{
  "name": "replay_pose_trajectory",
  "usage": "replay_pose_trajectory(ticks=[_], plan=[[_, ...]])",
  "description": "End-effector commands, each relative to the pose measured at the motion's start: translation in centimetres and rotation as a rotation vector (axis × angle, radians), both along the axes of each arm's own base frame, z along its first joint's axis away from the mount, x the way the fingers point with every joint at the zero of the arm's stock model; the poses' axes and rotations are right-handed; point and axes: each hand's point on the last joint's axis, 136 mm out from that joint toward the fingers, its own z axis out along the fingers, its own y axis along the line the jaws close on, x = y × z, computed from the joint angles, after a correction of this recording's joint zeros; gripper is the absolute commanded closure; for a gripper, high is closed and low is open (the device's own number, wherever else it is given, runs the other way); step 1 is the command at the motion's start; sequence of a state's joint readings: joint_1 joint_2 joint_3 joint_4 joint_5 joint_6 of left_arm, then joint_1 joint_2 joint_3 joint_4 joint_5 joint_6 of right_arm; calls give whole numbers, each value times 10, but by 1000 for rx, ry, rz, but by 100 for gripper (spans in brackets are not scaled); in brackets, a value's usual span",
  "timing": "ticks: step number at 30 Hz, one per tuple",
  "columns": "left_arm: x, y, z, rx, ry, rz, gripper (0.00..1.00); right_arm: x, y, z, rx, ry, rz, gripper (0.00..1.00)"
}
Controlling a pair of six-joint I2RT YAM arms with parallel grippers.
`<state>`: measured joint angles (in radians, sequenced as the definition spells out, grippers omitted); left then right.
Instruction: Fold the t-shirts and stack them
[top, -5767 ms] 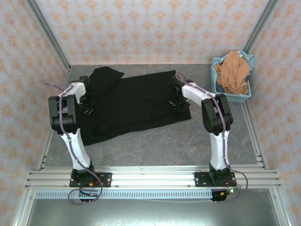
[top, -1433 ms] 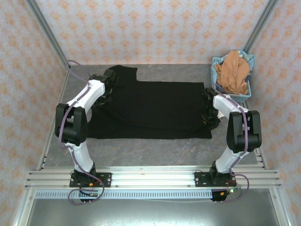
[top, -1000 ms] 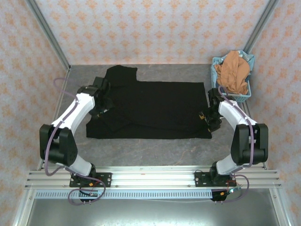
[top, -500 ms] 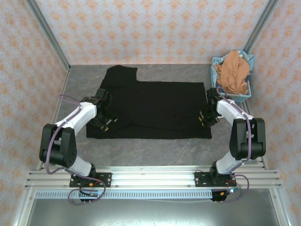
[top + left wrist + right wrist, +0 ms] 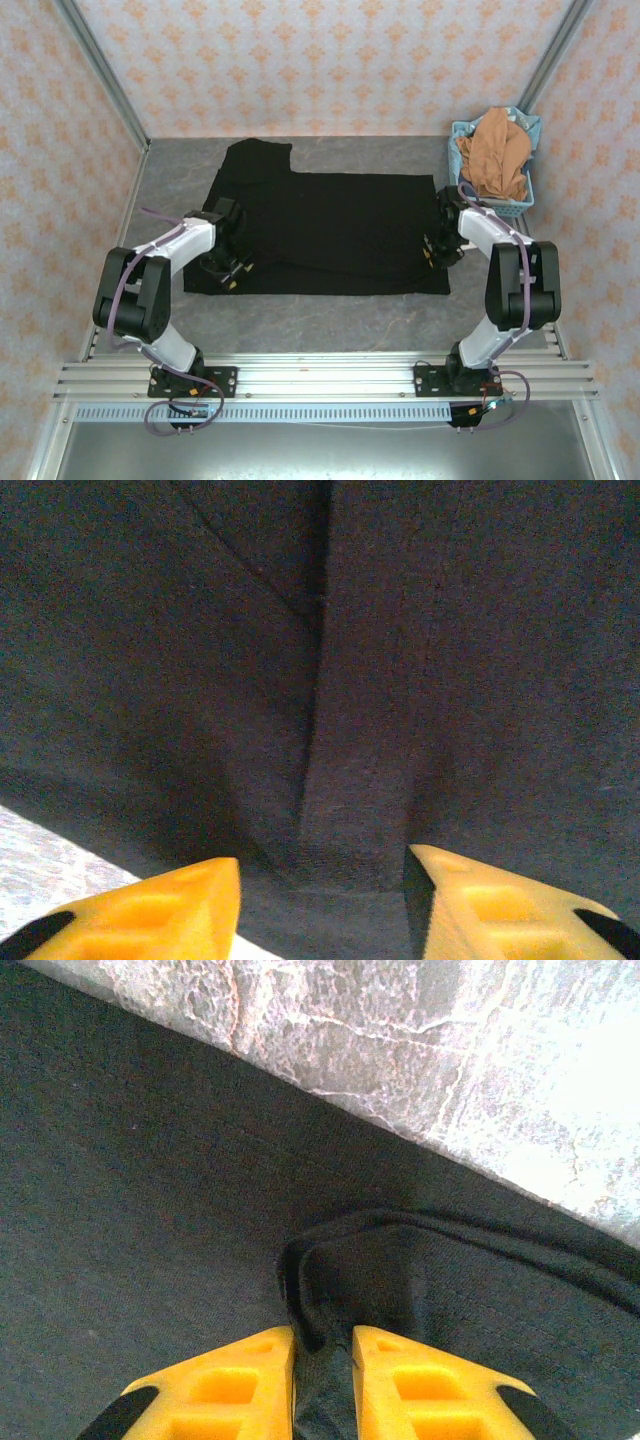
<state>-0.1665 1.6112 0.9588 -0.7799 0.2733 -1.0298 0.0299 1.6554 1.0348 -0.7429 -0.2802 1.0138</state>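
Top external, black t-shirt (image 5: 330, 225): spread flat across the table's (image 5: 340, 310) middle.
Orange-brown t-shirt (image 5: 492, 150): heaped in basket (image 5: 497, 209), far right corner.
Left gripper (image 5: 320, 860): jaws wide, straddling a cloth ridge at the shirt's left edge.
Right gripper (image 5: 322, 1335): jaws narrow, pinching the shirt's right-edge fold.

Peach floral-patterned walls (image 5: 320, 60), grey marbled tabletop (image 5: 350, 320), aluminium frame rails (image 5: 330, 375), even lighting

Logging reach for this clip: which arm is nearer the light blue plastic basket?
Right. The right arm is at the black cloth t-shirt's right edge, close beside the light blue plastic basket; the left arm is at the shirt's left edge.
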Motion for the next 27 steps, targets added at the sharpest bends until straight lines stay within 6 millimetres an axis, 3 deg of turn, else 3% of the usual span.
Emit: replay_pose_trajectory(ticks=[1,8,19,27], plan=[[6,-1,-5,13,-16,30,61,7,-7,5,-36,-8,-13,79],[28,3,11,69,-67,10,99,5,-8,8,-47,-8,-10,79],[90,-14,42,108,-137,-152,100,10,-11,21,-58,-33,-17,79],[147,-43,37,181,-109,-407,100,7,-7,25,-33,-32,-24,80]])
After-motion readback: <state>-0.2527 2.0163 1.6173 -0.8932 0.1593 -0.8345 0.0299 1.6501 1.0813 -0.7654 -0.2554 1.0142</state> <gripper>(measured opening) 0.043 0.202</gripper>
